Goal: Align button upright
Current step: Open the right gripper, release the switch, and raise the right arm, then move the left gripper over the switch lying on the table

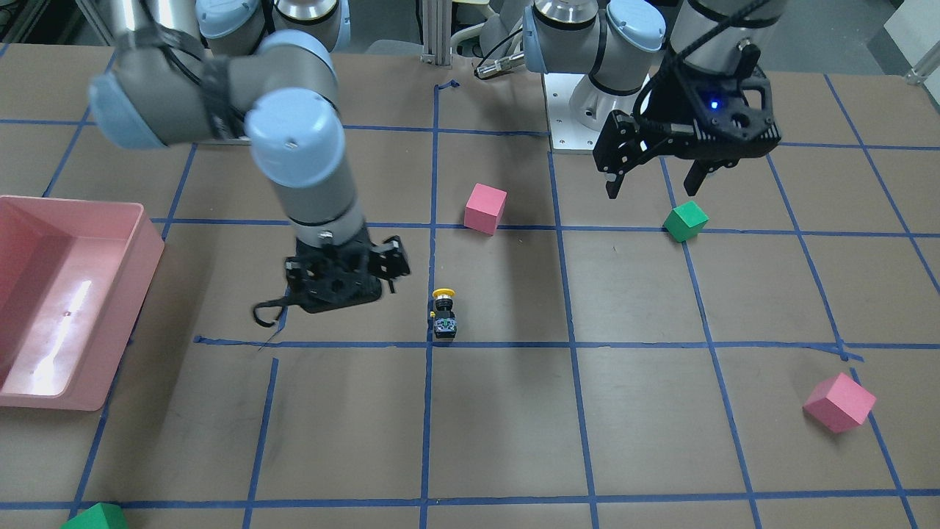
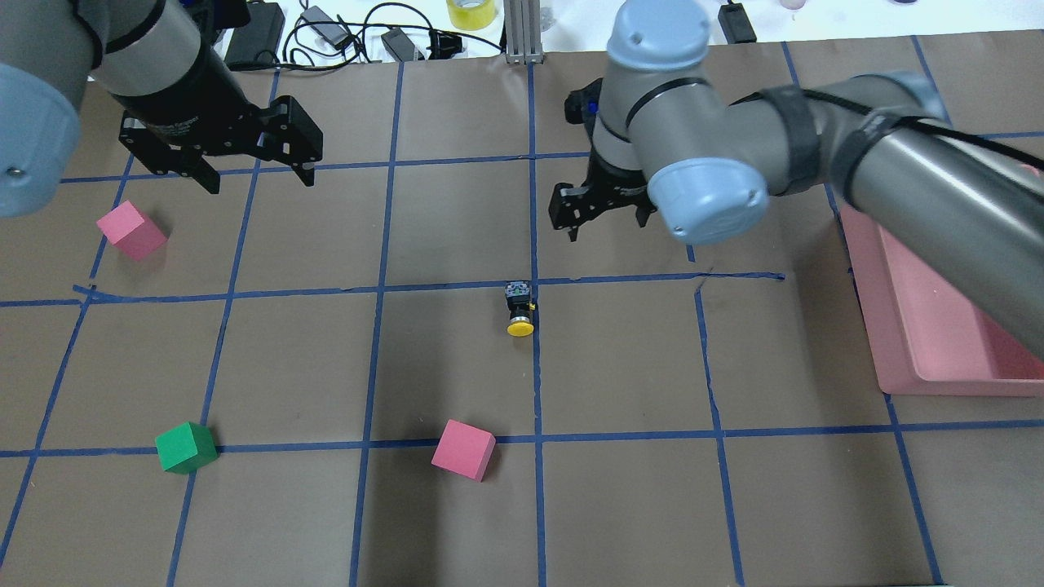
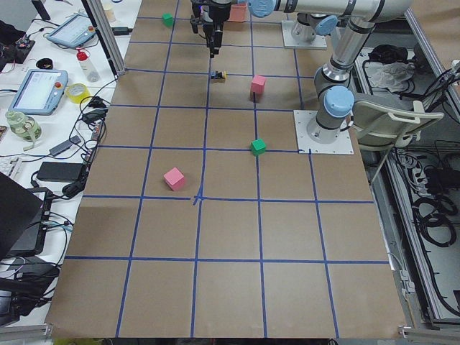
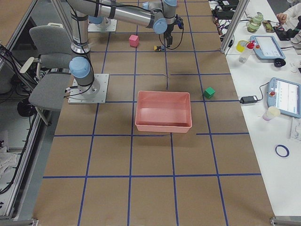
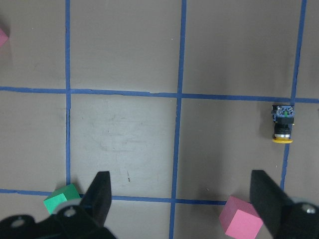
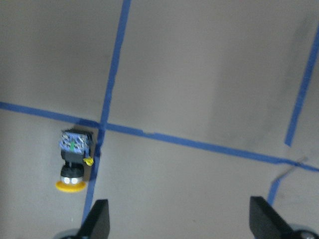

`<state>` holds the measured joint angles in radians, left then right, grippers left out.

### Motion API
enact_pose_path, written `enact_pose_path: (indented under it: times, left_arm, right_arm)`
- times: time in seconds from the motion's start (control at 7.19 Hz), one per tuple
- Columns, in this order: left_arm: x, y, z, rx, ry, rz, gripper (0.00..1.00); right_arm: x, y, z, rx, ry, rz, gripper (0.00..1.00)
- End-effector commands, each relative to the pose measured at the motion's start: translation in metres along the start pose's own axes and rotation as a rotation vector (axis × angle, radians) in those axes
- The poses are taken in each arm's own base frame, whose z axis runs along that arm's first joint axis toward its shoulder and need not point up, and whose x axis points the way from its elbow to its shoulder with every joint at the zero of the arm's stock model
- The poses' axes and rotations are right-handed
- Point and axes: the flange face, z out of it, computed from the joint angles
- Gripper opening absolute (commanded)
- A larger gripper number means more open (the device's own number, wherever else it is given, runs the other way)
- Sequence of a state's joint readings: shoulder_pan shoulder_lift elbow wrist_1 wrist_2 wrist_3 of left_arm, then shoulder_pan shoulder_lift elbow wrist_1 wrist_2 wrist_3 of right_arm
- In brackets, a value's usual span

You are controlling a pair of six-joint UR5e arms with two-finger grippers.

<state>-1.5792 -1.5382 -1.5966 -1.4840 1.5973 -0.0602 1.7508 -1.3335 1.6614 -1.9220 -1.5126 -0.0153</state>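
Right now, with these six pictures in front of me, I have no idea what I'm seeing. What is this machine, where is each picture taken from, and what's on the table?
This is a robot with two jointed arms at a brown table marked in blue tape squares. Each arm ends in a two-finger gripper.

Two pictures look down from above, one from behind the robot and one facing it. Two look along the table from its ends. Two come from cameras on the wrists, so dark fingers show at the bottom.

The left gripper and right gripper are both open and hold nothing.

A small button with a yellow cap lies on its side by a tape line. Around it are a pink cube, a green cube, more cubes, and a pink bin.
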Motion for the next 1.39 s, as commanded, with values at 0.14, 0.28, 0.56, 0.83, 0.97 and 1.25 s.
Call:
enact_pose_path:
  times: [0.14, 0.28, 0.56, 0.83, 0.97, 1.25]
  left_arm:
    - [0.054, 0.024, 0.058, 0.024, 0.001, 0.034, 1.00]
    - [0.068, 0.036, 0.082, 0.072, 0.012, 0.042, 1.00]
    - [0.106, 0.065, 0.118, 0.172, 0.061, -0.052, 1.00]
    - [0.144, 0.096, 0.161, 0.296, 0.005, -0.151, 1.00]
    - [0.159, 0.104, 0.177, 0.318, 0.026, -0.168, 1.00]
    - [0.165, 0.105, 0.199, 0.407, 0.041, -0.197, 0.99]
  right_arm:
    - [0.035, 0.025, -0.144, -0.094, -0.007, 0.049, 1.00]
    - [0.037, 0.029, -0.164, -0.071, 0.005, 0.046, 1.00]
    - [0.044, 0.040, -0.184, -0.025, 0.015, 0.040, 1.00]
    - [0.066, 0.040, -0.180, -0.023, 0.017, 0.075, 1.00]
    - [0.066, 0.041, -0.168, -0.036, 0.011, 0.078, 1.00]
    - [0.066, 0.037, -0.163, 0.006, 0.017, 0.077, 1.00]
